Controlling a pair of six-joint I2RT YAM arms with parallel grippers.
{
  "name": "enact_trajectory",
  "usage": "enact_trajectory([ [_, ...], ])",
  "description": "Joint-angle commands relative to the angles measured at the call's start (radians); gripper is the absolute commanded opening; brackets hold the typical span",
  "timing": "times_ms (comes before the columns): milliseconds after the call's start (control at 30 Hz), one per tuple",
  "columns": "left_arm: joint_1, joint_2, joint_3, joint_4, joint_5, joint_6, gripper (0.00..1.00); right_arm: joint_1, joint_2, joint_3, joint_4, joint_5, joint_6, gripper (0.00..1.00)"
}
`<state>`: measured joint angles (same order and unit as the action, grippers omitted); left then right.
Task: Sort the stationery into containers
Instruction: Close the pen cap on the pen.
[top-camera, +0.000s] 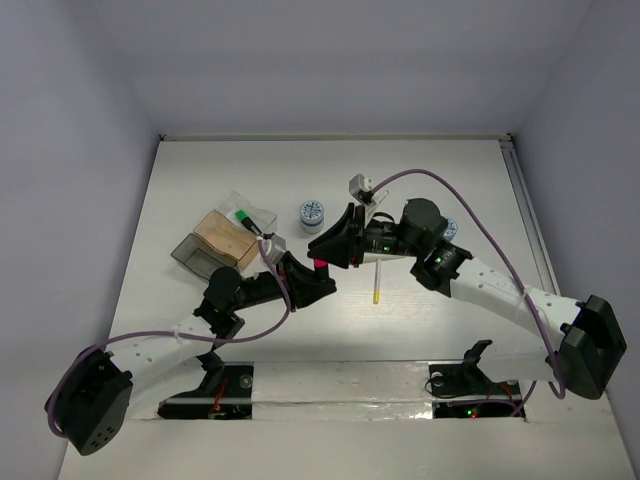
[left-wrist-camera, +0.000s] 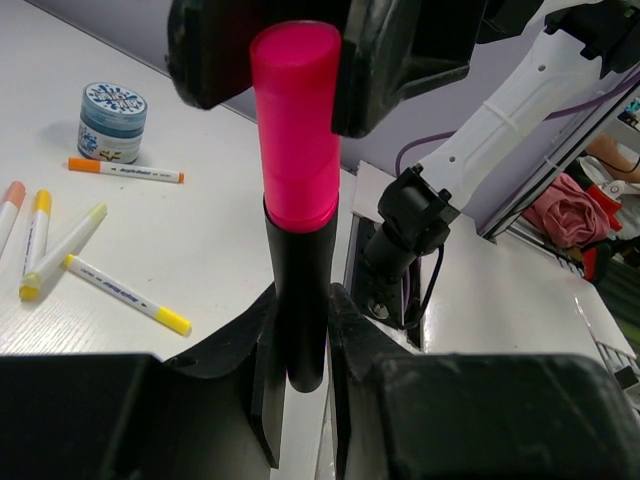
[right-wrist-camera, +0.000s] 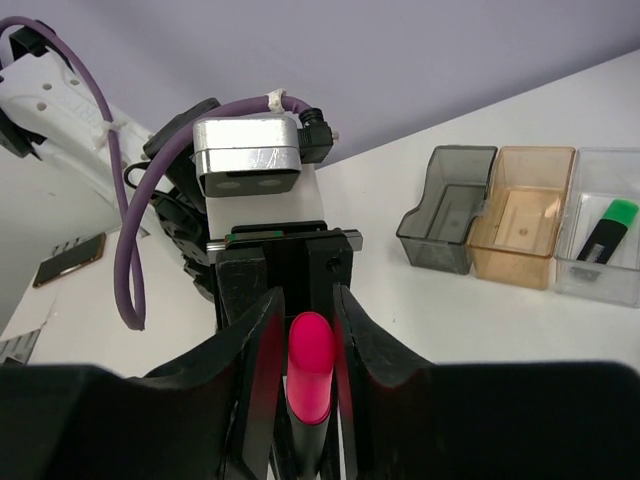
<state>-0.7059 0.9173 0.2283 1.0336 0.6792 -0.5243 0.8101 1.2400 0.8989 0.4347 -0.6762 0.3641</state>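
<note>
Left claw (left-wrist-camera: 300, 305) grips the black barrel of a marker (left-wrist-camera: 299, 240). Right claw (right-wrist-camera: 309, 320) is closed on the pink cap (right-wrist-camera: 311, 365) of that marker, one finger pressing each side. The two claws meet just right of the trays (right-wrist-camera: 520, 165), grey, tan and clear. The clear tray holds a green-capped marker (right-wrist-camera: 606, 232). Pens (left-wrist-camera: 125, 172) and a disc (left-wrist-camera: 112, 118) lie loose on the table (left-wrist-camera: 210, 250).

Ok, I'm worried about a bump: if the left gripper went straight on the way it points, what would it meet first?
The right gripper, head-on. The left gripper holds a marker by its black barrel, and the right one's fingers grip the pink cap, so there is little room.
</note>
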Motion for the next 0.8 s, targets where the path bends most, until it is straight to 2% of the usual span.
enact_trajectory([
  [0, -0.001, -0.028, 0.019, 0.040, 0.000, 0.015, 0.00, 0.000, 0.010, 0.026, 0.049, 0.000, 0.010, 0.33],
  [67, -0.001, -0.029, 0.022, 0.034, -0.003, 0.020, 0.00, 0.000, 0.013, 0.023, 0.050, -0.002, 0.015, 0.28],
  [100, -0.001, -0.031, 0.022, 0.033, -0.003, 0.021, 0.00, 0.000, 0.013, 0.018, 0.059, 0.001, 0.018, 0.21],
  [267, -0.001, -0.038, 0.029, 0.019, -0.018, 0.027, 0.00, 0.000, 0.013, 0.017, 0.039, -0.010, 0.022, 0.22],
  [300, -0.001, -0.040, 0.031, 0.017, -0.020, 0.029, 0.00, 0.000, 0.012, 0.015, 0.039, -0.011, 0.022, 0.17],
  [333, -0.001, -0.040, 0.035, 0.016, -0.021, 0.030, 0.00, 0.000, 0.009, 0.008, 0.039, -0.014, 0.025, 0.00],
  [533, -0.001, -0.060, 0.071, 0.005, -0.049, 0.030, 0.00, 0.000, -0.007, -0.037, 0.061, -0.029, 0.048, 0.00],
  [767, -0.001, -0.087, 0.164, -0.006, -0.082, 0.030, 0.00, 0.012, -0.024, -0.173, 0.185, -0.054, 0.061, 0.00],
])
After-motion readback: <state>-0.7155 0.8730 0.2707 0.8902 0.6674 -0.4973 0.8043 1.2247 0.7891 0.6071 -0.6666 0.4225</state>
